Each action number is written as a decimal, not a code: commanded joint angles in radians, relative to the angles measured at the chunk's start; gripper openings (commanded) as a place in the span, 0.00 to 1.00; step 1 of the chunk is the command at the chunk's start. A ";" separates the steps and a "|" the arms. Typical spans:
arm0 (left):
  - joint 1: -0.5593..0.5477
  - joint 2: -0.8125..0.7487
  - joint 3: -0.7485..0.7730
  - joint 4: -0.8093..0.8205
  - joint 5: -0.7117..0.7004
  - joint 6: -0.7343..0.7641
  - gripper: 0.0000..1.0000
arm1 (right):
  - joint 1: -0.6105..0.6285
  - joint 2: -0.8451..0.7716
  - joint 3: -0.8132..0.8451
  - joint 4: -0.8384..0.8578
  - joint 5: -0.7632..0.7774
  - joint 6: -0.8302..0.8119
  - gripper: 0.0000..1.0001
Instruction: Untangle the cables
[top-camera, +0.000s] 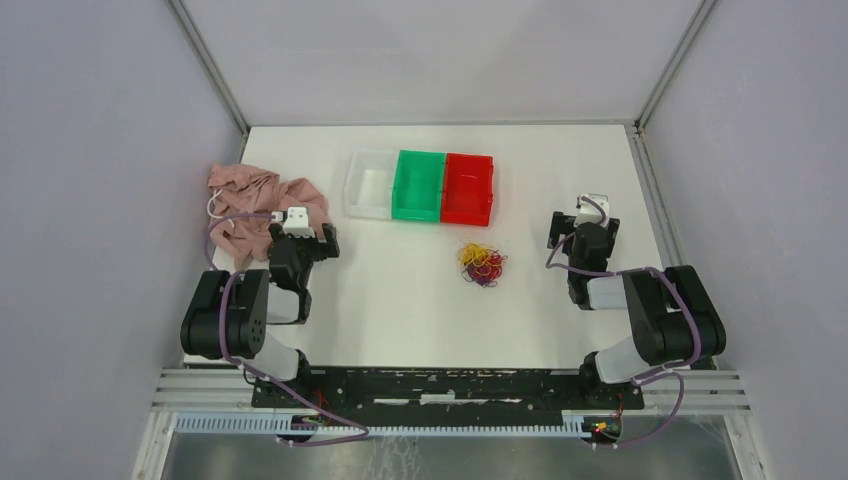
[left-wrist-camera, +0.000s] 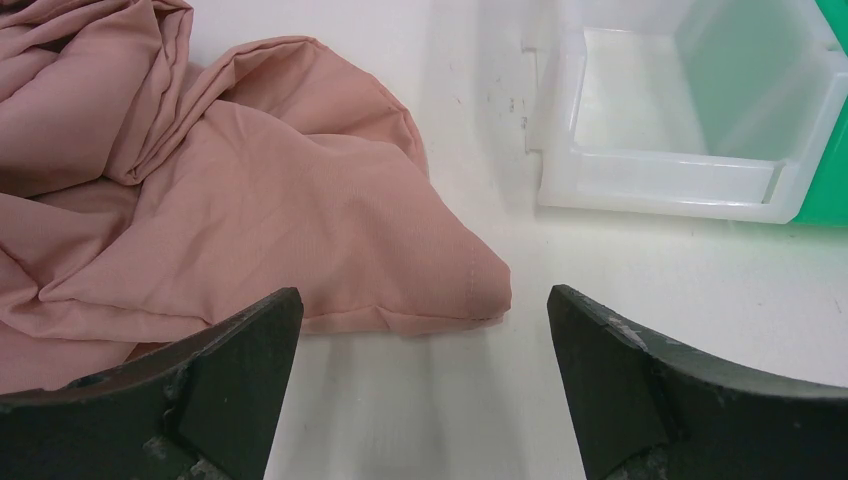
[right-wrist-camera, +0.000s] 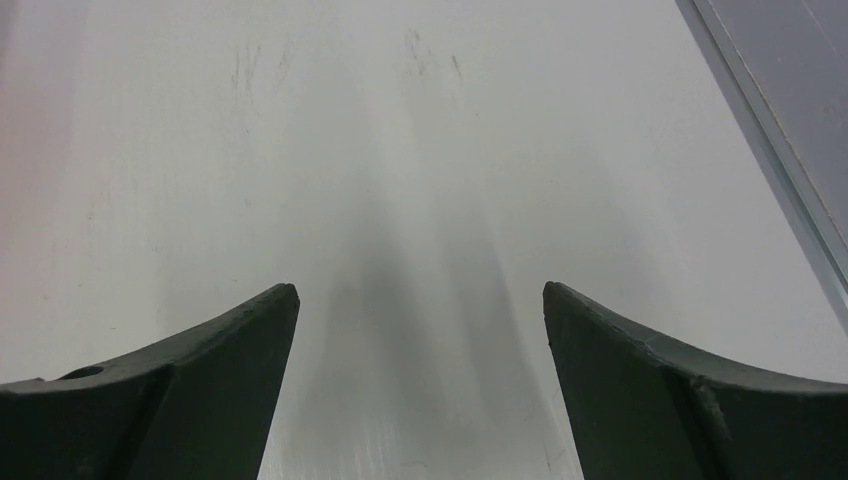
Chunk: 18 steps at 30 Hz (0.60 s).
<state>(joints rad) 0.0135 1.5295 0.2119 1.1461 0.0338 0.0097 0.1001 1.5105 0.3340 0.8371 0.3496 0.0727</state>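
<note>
You are keeping both arms well apart from the tangle. Your left gripper (left-wrist-camera: 420, 310) is standing spread as wide as it goes, with nothing between its fingers. It is hovering low over the white table (top-camera: 400, 320) on its left side, just beside the near corner of the crumpled pink cloth (left-wrist-camera: 250, 200). Its wrist camera is also catching the translucent white bin (left-wrist-camera: 680, 130) ahead and to the right. Your right gripper (right-wrist-camera: 420, 300) is gaping just as wide and gripping nothing, pointing over scuffed tabletop near the table's right edge.

The cables (top-camera: 483, 263) are lying in one small knotted heap of yellow, red and dark purple loops near the middle of the table. The heap is sitting just in front of the red bin (top-camera: 467, 189), between your two grippers and somewhat nearer the right one. The three bins are sitting side by side in a row toward the far side: the white one on the left, the green bin (top-camera: 418, 186) in the middle and the red one on the right.
</note>
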 joint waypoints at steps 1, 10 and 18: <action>-0.003 -0.013 0.019 0.033 -0.014 -0.024 0.99 | -0.005 -0.001 0.020 0.048 -0.009 -0.009 0.99; -0.003 -0.014 0.020 0.031 -0.016 -0.024 0.99 | -0.005 0.001 0.022 0.044 -0.011 -0.008 0.99; 0.001 -0.146 0.234 -0.503 0.064 0.033 0.99 | -0.004 -0.212 0.293 -0.646 0.064 0.073 0.99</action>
<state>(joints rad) 0.0135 1.4750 0.2638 0.9928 0.0376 0.0101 0.0998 1.4147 0.4358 0.5629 0.3626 0.0864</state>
